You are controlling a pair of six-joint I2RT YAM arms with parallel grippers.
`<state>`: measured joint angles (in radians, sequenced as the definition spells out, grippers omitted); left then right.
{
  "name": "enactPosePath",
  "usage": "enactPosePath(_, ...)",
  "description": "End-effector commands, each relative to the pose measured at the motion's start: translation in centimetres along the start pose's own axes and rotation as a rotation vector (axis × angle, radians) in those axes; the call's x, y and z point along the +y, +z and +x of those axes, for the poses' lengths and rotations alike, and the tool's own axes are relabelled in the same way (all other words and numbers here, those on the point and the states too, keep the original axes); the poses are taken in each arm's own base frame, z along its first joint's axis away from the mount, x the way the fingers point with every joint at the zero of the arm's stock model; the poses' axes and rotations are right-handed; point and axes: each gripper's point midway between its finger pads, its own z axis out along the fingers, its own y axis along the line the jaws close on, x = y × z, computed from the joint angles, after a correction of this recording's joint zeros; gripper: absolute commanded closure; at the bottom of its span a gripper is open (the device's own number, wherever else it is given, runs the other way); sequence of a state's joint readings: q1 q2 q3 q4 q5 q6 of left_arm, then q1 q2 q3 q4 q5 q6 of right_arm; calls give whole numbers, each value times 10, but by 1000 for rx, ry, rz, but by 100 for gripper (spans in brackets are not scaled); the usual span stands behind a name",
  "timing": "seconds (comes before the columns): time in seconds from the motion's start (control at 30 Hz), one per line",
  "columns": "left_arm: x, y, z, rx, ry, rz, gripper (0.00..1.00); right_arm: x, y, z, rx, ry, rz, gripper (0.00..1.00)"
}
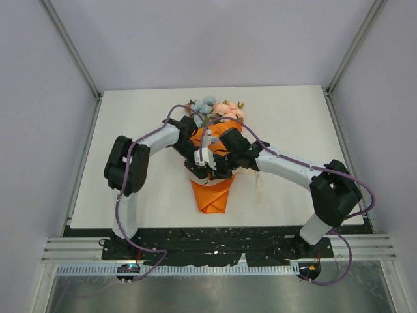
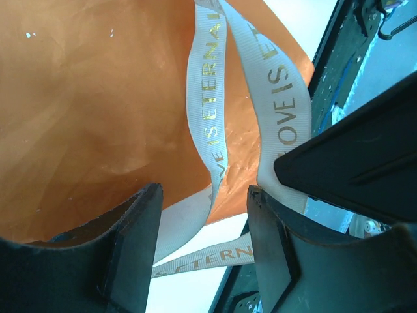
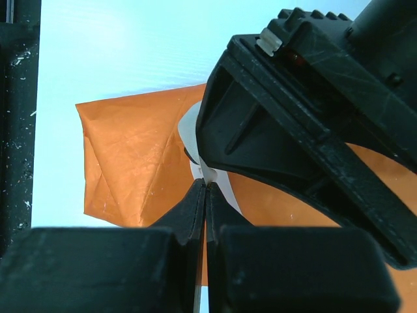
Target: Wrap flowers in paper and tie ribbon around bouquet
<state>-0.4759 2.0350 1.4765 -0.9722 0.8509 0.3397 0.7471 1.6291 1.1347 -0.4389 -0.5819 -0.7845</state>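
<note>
The bouquet lies mid-table, its flowers (image 1: 215, 107) toward the far side and the orange paper (image 1: 212, 194) cone pointing at me. Both grippers meet over the cone's middle. My left gripper (image 1: 197, 162) (image 2: 203, 195) is open, and two strands of the cream ribbon (image 2: 207, 98) printed with gold letters hang loose between its fingers (image 2: 133, 248) against the paper (image 2: 85, 117). My right gripper (image 1: 219, 163) (image 3: 206, 186) is shut on a thin edge of the ribbon (image 3: 208, 172) just above the paper (image 3: 130, 156). The stems are hidden inside the cone.
A loose tail of ribbon (image 1: 260, 186) trails on the white table (image 1: 130, 130) right of the cone. In the right wrist view the left gripper's black body (image 3: 313, 111) crowds in close above my shut fingers. Grey walls enclose the table.
</note>
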Motion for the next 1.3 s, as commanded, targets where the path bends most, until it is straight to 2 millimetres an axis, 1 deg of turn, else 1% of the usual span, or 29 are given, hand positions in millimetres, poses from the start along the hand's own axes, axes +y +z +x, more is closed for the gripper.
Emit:
enactPosePath(0.0, 0, 1, 1, 35, 53, -25, 42, -3, -4, -17, -49, -53, 16, 95)
enactPosePath(0.07, 2, 3, 3, 41, 54, -26, 44, -3, -3, -16, -48, -51, 13, 94)
enactPosePath(0.2, 0, 4, 2, 34, 56, -6, 57, -2, 0, -13, -40, -45, 9, 95)
enactPosePath(0.27, -3, 4, -1, 21, 60, 10, 65, -2, 0, -11, -34, -41, 9, 95)
enactPosePath(0.3, -5, 3, -3, 11, 67, 16, 71, -1, 1, -9, -31, -41, 6, 94)
enactPosePath(0.4, -10, -4, -12, -21, 73, 33, 96, 1, 3, -6, -26, -40, 2, 94)
enactPosePath(0.43, -10, -8, -16, -37, 67, 25, 100, 1, 3, -7, -27, -42, 2, 95)
enactPosePath(0.5, -7, -21, -30, -86, 58, 2, 100, 1, 3, -6, -26, -38, -2, 95)
enactPosePath(0.57, 2, -38, -50, -154, 52, -53, 100, 0, 5, -6, -26, -37, -2, 95)
enactPosePath(0.67, 20, -73, -78, -297, -10, -133, 100, -6, 8, -5, -17, -25, 17, 94)
enactPosePath(0.73, 30, -92, -85, -358, -66, -160, 100, -14, 9, -4, -8, 3, 36, 95)
enactPosePath(0.77, 36, -99, -84, -370, -78, -185, 100, -16, 12, -2, 0, 23, 38, 95)
enactPosePath(0.8, 40, -101, -81, -372, -84, -200, 100, -21, 12, -4, -1, 51, 53, 94)
enactPosePath(0.83, 43, -105, -78, -376, -84, -217, 100, -27, 11, -2, 3, 75, 70, 94)
enactPosePath(0.9, 45, -108, -70, -388, -92, -221, 100, -40, 7, -7, -10, 162, 104, 85)
enactPosePath(0.93, 43, -109, -68, -396, -91, -213, 100, -43, 4, -7, -17, 185, 106, 73)
enactPosePath(1.0, 40, -106, -64, -400, -90, -190, 100, -53, -7, -11, -54, 246, 124, 58)
enactPosePath(1.07, 33, -103, -64, -415, -85, -154, 100, -64, -19, -20, -114, 310, 122, 54)
enactPosePath(1.1, 31, -101, -64, -419, -84, -135, 100, -71, -29, -27, -158, 347, 118, 53)
enactPosePath(1.17, 25, -101, -66, -430, -80, -102, 100, -84, -36, -34, -202, 370, 137, 49)
enactPosePath(1.2, 22, -100, -66, -435, -78, -90, 100, -90, -36, -36, -211, 364, 154, 42)
enactPosePath(1.23, 22, -101, -67, -439, -83, -87, 100, -95, -36, -38, -215, 356, 169, 39)
enactPosePath(1.27, 19, -102, -68, -444, -81, -82, 100, -98, -32, -38, -217, 353, 169, 34)
